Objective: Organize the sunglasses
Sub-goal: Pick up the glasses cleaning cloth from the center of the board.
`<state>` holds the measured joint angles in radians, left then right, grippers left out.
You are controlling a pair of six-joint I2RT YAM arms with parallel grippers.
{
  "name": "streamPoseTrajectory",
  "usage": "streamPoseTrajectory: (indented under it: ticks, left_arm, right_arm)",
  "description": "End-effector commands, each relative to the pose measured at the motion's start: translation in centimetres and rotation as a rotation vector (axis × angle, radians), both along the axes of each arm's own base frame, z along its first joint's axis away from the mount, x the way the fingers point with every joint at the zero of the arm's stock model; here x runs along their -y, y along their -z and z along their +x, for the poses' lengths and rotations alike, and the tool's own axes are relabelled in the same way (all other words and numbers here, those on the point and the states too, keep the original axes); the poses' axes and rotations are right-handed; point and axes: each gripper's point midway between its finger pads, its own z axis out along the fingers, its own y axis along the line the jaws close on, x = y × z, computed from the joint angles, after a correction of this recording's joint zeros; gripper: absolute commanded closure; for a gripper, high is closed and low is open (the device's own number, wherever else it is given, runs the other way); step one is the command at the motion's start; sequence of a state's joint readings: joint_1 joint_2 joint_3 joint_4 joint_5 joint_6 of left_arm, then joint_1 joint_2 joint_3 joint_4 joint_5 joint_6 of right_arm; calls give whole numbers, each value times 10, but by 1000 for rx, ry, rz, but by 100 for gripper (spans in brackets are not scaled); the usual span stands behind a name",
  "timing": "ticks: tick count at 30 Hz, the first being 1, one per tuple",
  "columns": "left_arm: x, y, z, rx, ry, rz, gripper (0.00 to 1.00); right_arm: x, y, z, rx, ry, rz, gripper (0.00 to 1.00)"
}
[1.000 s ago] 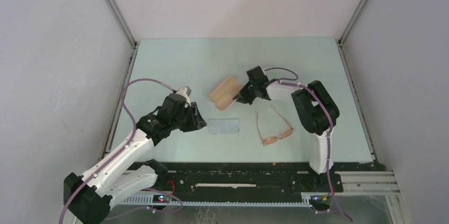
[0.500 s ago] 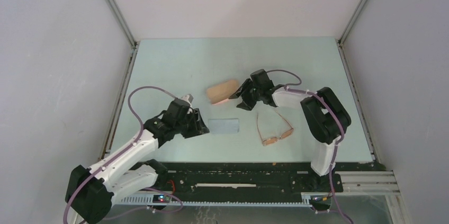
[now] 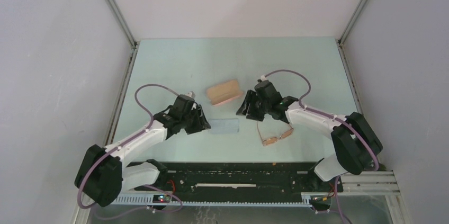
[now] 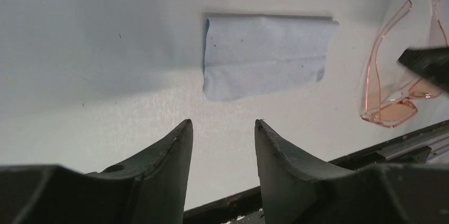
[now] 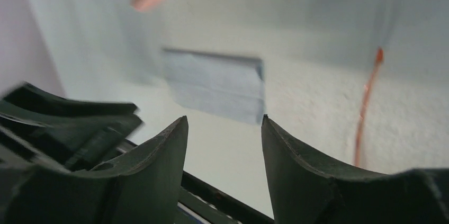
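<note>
A light blue cloth [image 3: 223,126] is lying flat near the middle of the table [image 3: 174,65], with a pink case [image 3: 224,92] sitting just beyond it on the far side. The sunglasses [image 3: 272,128] are resting on the table to the right of the cloth, apart from it, and nothing is lying on top of them. Their temples are spread open. The lens front is sitting at the near end, running from near-left to far-right, while the slim temple arms are pointing toward the far side.

The left gripper [image 3: 204,124] is hanging low at the cloth's left edge, with its arm lying low across the table from the near-left corner. Its jaws are parted and gripping nothing. The right gripper [image 3: 242,110] is hovering between the case and the far tips of the temples, aimed down toward the near-left, its arm folded in from the right. Its jaws are likewise spread and empty.
</note>
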<state>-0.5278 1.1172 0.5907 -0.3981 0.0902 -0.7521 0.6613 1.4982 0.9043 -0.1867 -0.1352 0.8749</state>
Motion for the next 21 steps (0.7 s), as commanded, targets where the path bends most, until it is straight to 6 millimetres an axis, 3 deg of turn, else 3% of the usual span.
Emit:
streamPoseTrajectory:
  ticks: [1,6,12,21]
  left_arm:
    - [9,3,18,27,-19,-30,49]
    - [11,12,21,-11,-20,-44,48]
    - [13,17,21,-1,-23,-66,48]
    - [13,30,15,-33,-38,-81,48]
  right_arm:
    - [11,33,-28,-17,-72,-121,39]
    - [-2,51,-39,-39,-117,-126,42]
    - [-6,78,-33,-71,-94,-144,43]
    - [3,106,-26,-112,-29,-200,61]
